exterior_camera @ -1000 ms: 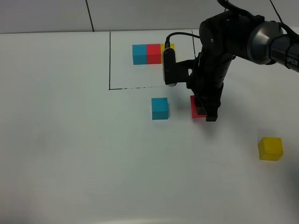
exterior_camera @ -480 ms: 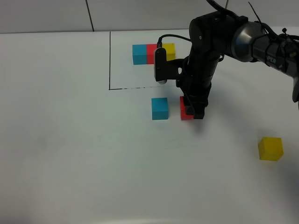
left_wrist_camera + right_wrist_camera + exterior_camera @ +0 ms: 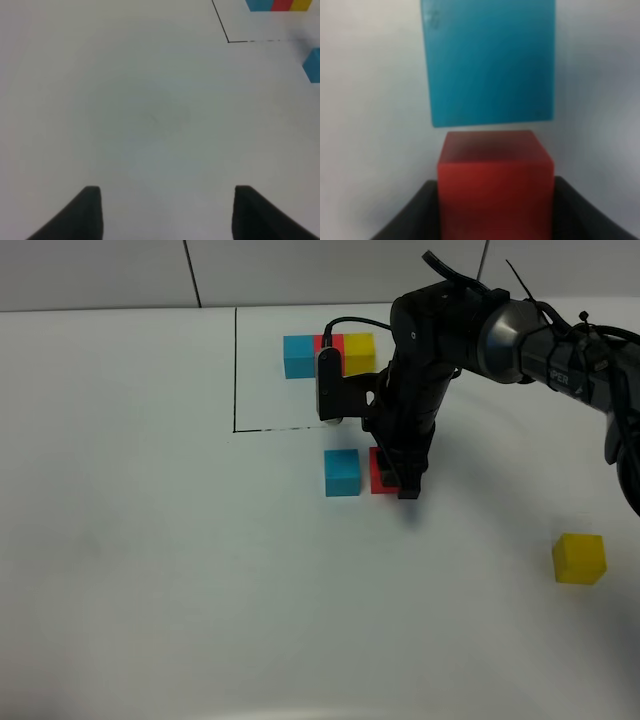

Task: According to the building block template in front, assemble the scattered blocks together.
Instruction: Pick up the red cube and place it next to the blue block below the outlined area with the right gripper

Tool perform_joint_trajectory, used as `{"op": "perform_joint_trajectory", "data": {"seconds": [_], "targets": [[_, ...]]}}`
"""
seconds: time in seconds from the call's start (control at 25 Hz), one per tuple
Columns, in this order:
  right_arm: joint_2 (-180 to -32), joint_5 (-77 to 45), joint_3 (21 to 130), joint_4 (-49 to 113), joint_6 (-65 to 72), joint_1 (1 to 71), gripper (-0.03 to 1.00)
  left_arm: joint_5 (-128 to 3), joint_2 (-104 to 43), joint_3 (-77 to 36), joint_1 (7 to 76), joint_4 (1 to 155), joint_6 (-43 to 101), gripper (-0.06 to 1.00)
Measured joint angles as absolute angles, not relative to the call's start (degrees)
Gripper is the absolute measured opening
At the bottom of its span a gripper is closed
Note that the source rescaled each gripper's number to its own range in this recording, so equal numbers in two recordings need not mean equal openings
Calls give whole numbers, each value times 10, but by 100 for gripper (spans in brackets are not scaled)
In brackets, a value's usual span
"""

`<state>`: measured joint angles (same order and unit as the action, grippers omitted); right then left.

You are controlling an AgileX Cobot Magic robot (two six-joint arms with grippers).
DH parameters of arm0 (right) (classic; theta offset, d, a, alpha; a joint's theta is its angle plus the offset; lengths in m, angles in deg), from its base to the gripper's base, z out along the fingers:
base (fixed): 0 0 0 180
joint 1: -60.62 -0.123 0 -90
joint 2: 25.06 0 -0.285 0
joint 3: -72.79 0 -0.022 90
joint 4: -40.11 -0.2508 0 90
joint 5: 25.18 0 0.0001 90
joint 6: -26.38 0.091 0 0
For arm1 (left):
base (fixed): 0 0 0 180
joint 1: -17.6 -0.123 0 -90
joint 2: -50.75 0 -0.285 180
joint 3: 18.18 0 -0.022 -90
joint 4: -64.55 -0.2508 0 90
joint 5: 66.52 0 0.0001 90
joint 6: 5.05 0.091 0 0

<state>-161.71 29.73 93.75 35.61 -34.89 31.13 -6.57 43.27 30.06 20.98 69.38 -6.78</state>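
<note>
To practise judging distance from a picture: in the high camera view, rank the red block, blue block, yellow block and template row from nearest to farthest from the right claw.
1. red block: held in the right claw.
2. blue block: just left of it.
3. template row: behind, inside the drawn outline.
4. yellow block: far right.

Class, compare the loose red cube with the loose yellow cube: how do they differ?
The red cube is gripped by the right tool; the yellow cube lies free. The red cube is beside the blue cube; the yellow cube sits alone, far off. Both are plain, same-sized cubes.
</note>
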Motion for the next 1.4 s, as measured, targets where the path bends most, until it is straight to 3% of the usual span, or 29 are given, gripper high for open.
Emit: {"op": "perform_joint_trajectory", "data": {"seconds": [1.4], "targets": [[-1626,276,943,358,-357,293,2,-66,433,301,210,694,-68,26]]}}
